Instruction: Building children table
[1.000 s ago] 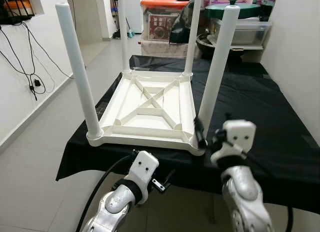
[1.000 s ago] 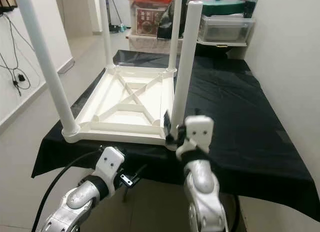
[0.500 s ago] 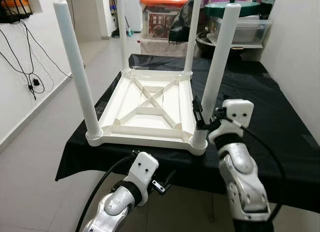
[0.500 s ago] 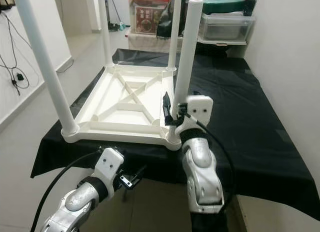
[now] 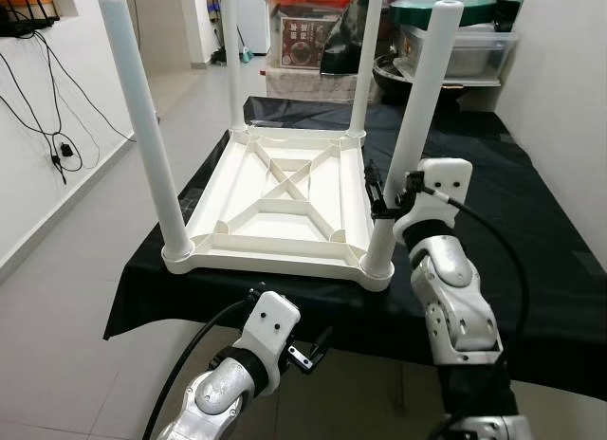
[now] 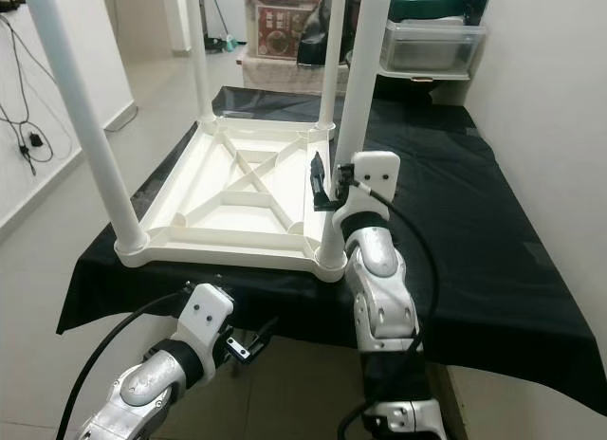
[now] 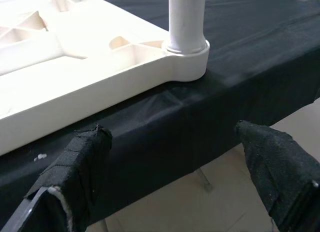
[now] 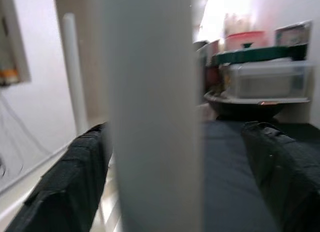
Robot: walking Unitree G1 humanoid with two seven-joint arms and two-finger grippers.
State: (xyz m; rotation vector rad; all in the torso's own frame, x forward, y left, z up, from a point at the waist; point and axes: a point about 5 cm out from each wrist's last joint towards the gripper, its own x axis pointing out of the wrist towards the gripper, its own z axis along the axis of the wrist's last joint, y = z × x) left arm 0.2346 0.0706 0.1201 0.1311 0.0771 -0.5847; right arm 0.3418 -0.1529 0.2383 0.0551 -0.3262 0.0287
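Covering: black cloth [image 5: 531, 212] drapes the work table across the middle and right of the head views.
Task's thing: white children's table [image 5: 285, 208] lies upside down on the cloth, centre-left of the frame, four legs standing upward.
Near right leg [image 5: 417, 108]: rises from the corner socket, lower centre of the left eye view; in the right wrist view it is a pale blurred column [image 8: 152, 112] between the two black fingers [image 8: 65, 177].
Right gripper [image 5: 381, 195]: raised at mid-height of that leg, fingers spread wide on either side of it, not visibly pressing; a second ago it sat lower, by the corner socket.
Left gripper [image 5: 305, 350]: low at the bottom centre, below the cloth's front edge, fingers [image 7: 82, 167] wide apart and holding nothing; unchanged from earlier frames.
Storage boxes [image 5: 308, 32]: upper centre background, orange lid; their label print is too small to read.
Cables [image 5: 47, 108]: hang on the wall, upper left.
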